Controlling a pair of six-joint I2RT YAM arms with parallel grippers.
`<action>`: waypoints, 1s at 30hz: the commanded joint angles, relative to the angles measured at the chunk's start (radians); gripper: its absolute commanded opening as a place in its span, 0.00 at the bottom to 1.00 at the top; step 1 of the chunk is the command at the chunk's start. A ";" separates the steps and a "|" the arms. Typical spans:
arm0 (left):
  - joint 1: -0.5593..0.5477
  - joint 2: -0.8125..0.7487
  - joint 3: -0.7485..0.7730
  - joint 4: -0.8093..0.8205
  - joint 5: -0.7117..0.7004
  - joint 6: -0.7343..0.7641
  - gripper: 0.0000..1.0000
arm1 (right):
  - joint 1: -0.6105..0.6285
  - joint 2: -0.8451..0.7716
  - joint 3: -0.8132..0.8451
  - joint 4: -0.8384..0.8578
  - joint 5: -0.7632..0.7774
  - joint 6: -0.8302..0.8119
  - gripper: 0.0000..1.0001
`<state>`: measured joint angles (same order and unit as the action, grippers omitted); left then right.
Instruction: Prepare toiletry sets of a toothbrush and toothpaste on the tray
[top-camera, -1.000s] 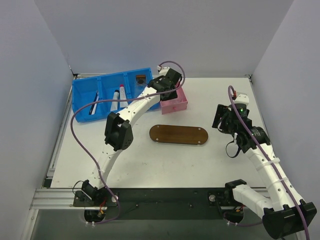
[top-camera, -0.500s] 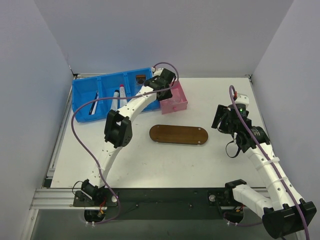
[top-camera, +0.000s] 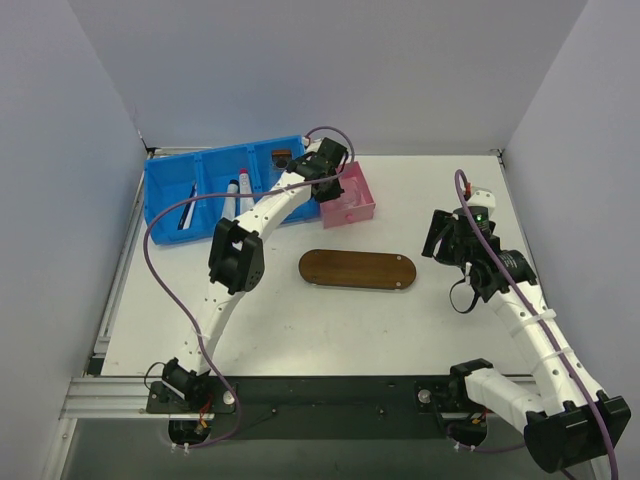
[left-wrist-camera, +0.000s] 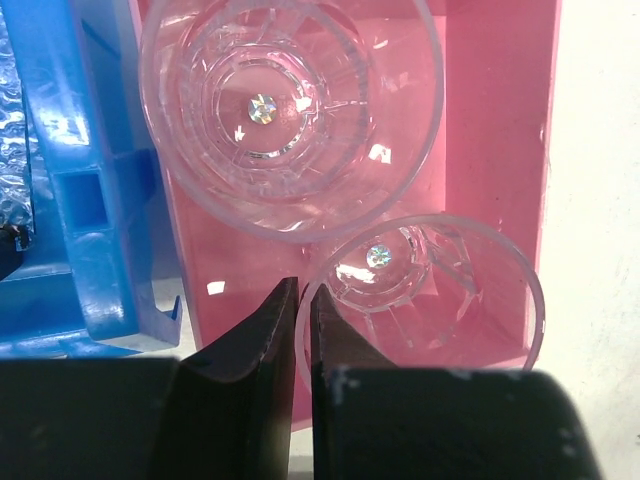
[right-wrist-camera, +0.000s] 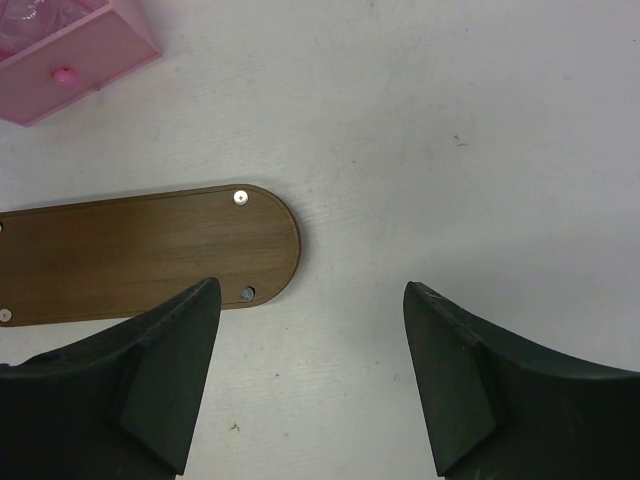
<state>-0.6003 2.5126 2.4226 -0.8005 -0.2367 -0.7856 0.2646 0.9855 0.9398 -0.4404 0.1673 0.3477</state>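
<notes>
The dark wooden tray (top-camera: 357, 269) lies bare in the middle of the table. Two toothpaste tubes (top-camera: 238, 194) and a thin toothbrush (top-camera: 188, 211) lie in the blue bin (top-camera: 165, 182). Two clear cups stand in the pink box (left-wrist-camera: 500, 110): a far one (left-wrist-camera: 290, 100) and a near one (left-wrist-camera: 440, 290). My left gripper (left-wrist-camera: 303, 292) reaches down into the box (top-camera: 352, 203), shut on the near cup's rim, one finger inside and one outside. My right gripper (right-wrist-camera: 310, 300) hovers open over bare table just right of the tray's end (right-wrist-camera: 200, 250), holding nothing.
The blue compartmented bin (left-wrist-camera: 90, 200) stands right against the pink box's left side. Grey walls close in the table on three sides. The left arm (top-camera: 265, 210) stretches across the bin's right end.
My left gripper has shifted slightly back and left over the pink box and closed its fingers on the near cup's rim. The right arm has barely moved.
</notes>
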 joint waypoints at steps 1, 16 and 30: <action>0.004 -0.046 0.032 0.075 0.020 -0.004 0.00 | 0.008 0.010 0.039 -0.021 0.017 -0.001 0.68; -0.044 -0.291 -0.086 0.116 0.005 0.135 0.00 | 0.008 0.038 0.151 -0.021 -0.003 0.028 0.71; -0.236 -0.543 -0.385 -0.111 -0.027 0.348 0.00 | 0.041 0.133 0.324 -0.142 -0.264 0.135 0.55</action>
<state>-0.7696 2.0308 2.1311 -0.8196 -0.2398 -0.4911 0.2794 1.0828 1.2079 -0.5121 0.0154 0.4347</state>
